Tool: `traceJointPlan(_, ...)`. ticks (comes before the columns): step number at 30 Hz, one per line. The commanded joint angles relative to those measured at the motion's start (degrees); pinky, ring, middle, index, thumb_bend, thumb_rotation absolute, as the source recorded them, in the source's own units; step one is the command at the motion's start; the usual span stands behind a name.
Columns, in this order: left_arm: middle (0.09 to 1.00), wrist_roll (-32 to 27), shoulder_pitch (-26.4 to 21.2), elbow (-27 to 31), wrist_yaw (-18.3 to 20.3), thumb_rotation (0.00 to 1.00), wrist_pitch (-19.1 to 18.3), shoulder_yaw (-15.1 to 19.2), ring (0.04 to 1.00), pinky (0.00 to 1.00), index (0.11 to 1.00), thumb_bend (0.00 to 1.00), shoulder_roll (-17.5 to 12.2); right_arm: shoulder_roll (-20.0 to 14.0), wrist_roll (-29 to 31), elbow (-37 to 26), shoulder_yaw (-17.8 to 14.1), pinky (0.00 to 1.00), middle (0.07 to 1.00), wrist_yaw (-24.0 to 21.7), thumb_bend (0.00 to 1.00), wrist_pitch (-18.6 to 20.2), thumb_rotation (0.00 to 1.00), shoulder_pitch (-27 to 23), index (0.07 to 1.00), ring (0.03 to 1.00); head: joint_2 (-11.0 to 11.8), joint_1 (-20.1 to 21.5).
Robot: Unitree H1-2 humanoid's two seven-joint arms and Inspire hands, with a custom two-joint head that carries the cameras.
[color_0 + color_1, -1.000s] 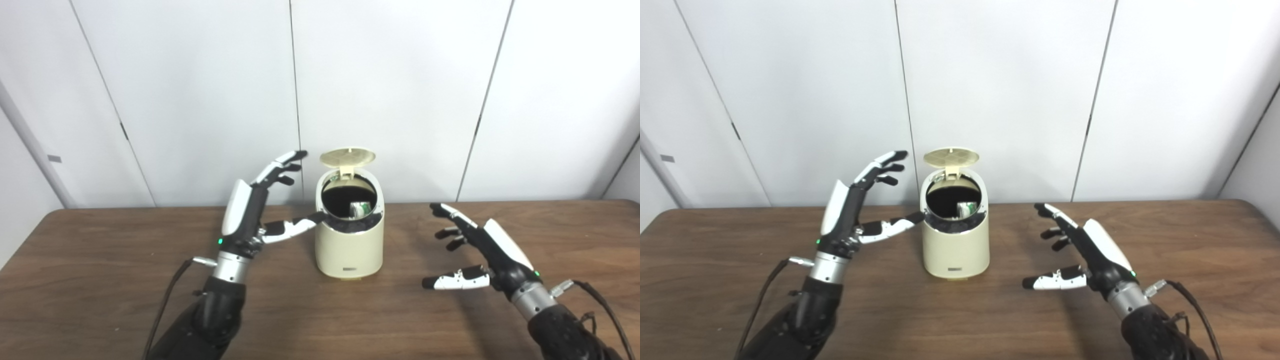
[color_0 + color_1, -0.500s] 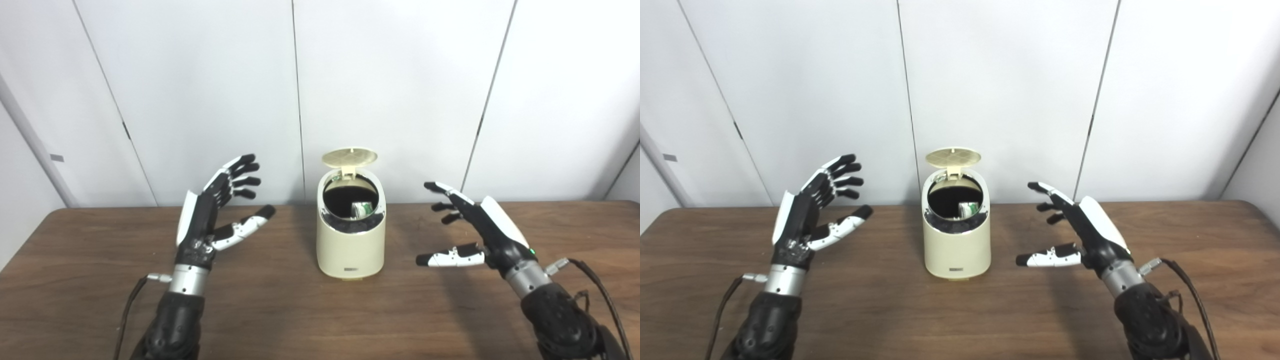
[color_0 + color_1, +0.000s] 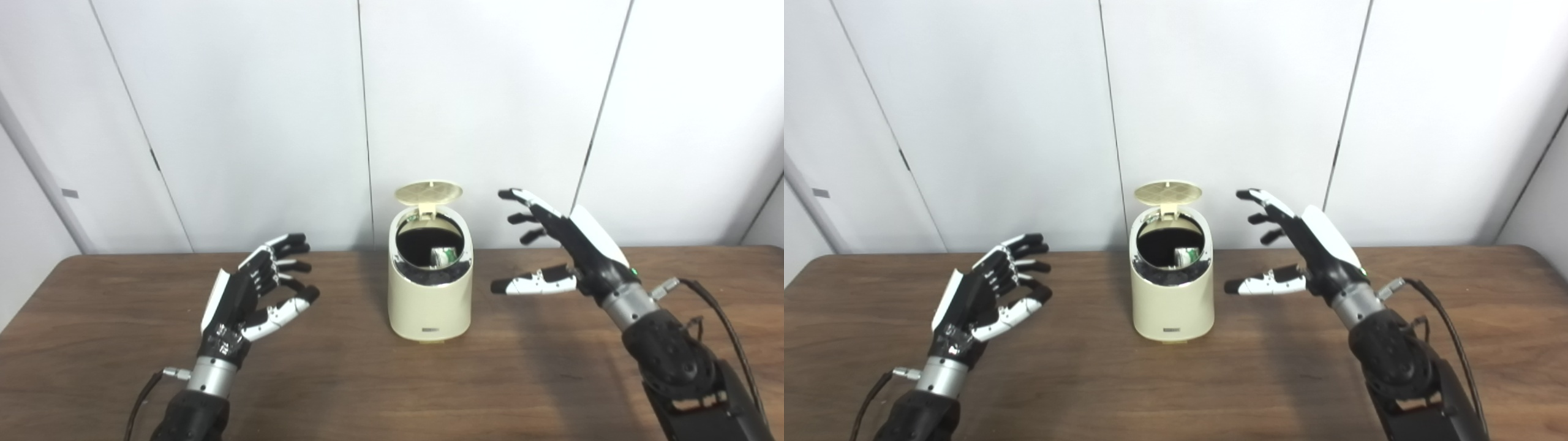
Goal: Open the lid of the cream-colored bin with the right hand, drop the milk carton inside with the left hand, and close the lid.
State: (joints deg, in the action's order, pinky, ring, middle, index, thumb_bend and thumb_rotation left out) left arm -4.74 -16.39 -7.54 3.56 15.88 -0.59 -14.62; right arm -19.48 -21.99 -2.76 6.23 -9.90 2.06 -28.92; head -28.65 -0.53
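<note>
The cream-colored bin [image 3: 430, 303] stands at the middle of the brown table [image 3: 392, 392]. Its round lid [image 3: 428, 192] is flipped up at the back and the dark mouth is open. The milk carton [image 3: 442, 256] lies inside the bin, only a white and green corner showing. My left hand [image 3: 254, 296] is open and empty, low over the table to the left of the bin. My right hand [image 3: 560, 245] is open and empty, raised to the right of the bin at about lid height, fingers spread toward it, apart from it.
White wall panels [image 3: 490, 92] stand right behind the table's far edge. Cables [image 3: 716, 306] trail from both wrists. Bare wood lies in front of the bin and on both sides of it.
My left hand has drawn back from the bin's mouth, moving left and down toward the table. My right hand has risen and moved toward the bin's upper right. The lid stays up.
</note>
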Motion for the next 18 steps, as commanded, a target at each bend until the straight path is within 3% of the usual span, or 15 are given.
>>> traceJointPlan(1, 0.735, -0.5, -0.8, 0.4, 0.8, 0.20, 1.4, 0.6, 0.655, 0.52, 0.775, 0.65, 0.2, -0.4, -0.1, -0.9, 0.1, 0.67, 0.884, 0.1, 0.65, -1.9, 0.26, -4.0, 0.875, 0.807, -0.1, 0.0)
traceJointPlan(8, 0.706, 1.4, 1.4, -1.9, 1.6, 0.19, 3.0, 0.8, 0.626, 0.50, 0.743, 0.64, 1.6, -0.5, -4.5, -1.5, 2.0, 0.62, 0.843, -0.5, 0.64, 1.1, 0.42, -8.4, 0.832, 0.774, -0.1, 0.0)
traceJointPlan(10, 0.709, 1.7, 1.7, -2.6, 1.7, 0.21, 3.6, 0.7, 0.633, 0.50, 0.745, 0.65, 2.1, -0.4, -4.8, -1.1, 2.5, 0.65, 0.860, -1.5, 0.65, 1.9, 0.50, -9.6, 0.837, 0.803, 0.0, 0.0)
traceJointPlan(15, 0.714, 2.7, 2.2, -3.2, 1.6, 0.19, 4.1, 0.8, 0.637, 0.51, 0.748, 0.64, 3.0, -1.2, -5.2, -0.6, 3.7, 0.73, 0.896, -4.4, 0.63, 2.7, 0.57, -12.0, 0.870, 0.868, -0.1, -0.3)
traceJointPlan(18, 0.719, 3.3, 2.4, -3.3, 1.5, 0.20, 4.2, 0.8, 0.649, 0.52, 0.753, 0.63, 3.4, -1.7, -6.5, -0.7, 4.7, 0.72, 0.912, -6.4, 0.64, 4.2, 0.62, -13.5, 0.892, 0.886, -0.1, -0.2)
